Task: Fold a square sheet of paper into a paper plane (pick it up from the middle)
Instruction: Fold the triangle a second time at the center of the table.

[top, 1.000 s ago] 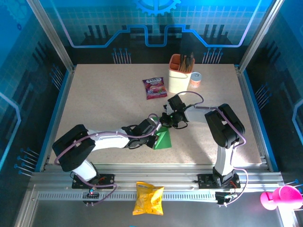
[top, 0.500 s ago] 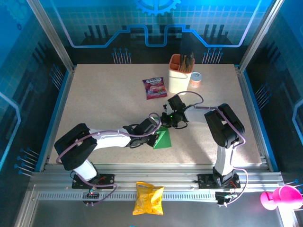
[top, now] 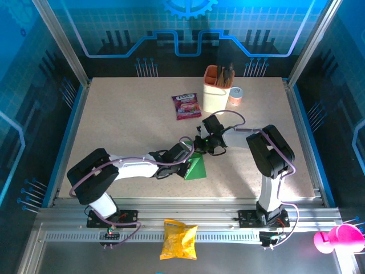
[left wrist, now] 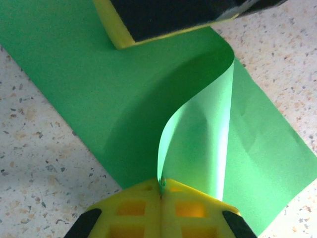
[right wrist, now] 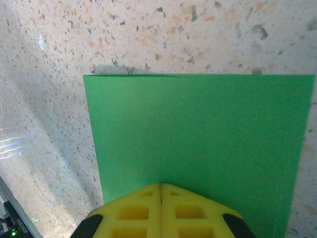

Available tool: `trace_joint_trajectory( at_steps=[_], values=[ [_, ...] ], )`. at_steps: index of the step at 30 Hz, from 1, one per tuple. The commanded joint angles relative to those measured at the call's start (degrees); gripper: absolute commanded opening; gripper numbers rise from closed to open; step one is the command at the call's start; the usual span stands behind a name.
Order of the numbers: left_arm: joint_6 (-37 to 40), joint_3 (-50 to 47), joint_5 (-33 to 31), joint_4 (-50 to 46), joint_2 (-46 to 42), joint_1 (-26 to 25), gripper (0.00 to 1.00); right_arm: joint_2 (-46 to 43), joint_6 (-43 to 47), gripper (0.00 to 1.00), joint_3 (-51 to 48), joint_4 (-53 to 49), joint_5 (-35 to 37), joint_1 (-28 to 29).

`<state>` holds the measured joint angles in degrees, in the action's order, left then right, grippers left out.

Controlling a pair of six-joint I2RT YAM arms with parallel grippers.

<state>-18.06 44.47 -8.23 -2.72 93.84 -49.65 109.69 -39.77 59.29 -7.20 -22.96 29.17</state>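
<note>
Square sheet of paper (left wrist: 124,99): folding well under way, we judge; left end effector (left wrist: 161,183) clamps its curled flap, right end effector (right wrist: 161,187), closed, pins it.

On the desk (top: 114,125), front of middle: sheet of paper (top: 198,169), left hand (left wrist: 161,184) at its left, right hand (right wrist: 161,187) on its far part. Behind, snack sachet (top: 186,106); right of that, tub (top: 215,98), then small can (top: 235,96). In front, off the desk, crisp bag (top: 178,238).
</note>
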Motion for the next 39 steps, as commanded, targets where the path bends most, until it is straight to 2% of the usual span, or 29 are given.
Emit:
trace_joint_trajectory(
  at_steps=[1, 28, 39],
  values=[
    [-0.9, 0.1, -1.2, -0.8, 1.1, 0.4, 0.0, 3.4, 1.0, 0.0, -1.9, -3.6, 3.2, -0.5],
    [-1.6, -0.7, -1.9, -0.7, 2.8, 0.3, 0.0, 3.1, 0.9, 0.0, -0.8, -4.0, 1.6, -0.9],
    [-1.7, -1.7, -1.9, -0.1, 4.8, 0.4, 0.0, -7.4, 0.5, 0.0, 3.3, -5.4, -2.2, -1.3]
  ],
)
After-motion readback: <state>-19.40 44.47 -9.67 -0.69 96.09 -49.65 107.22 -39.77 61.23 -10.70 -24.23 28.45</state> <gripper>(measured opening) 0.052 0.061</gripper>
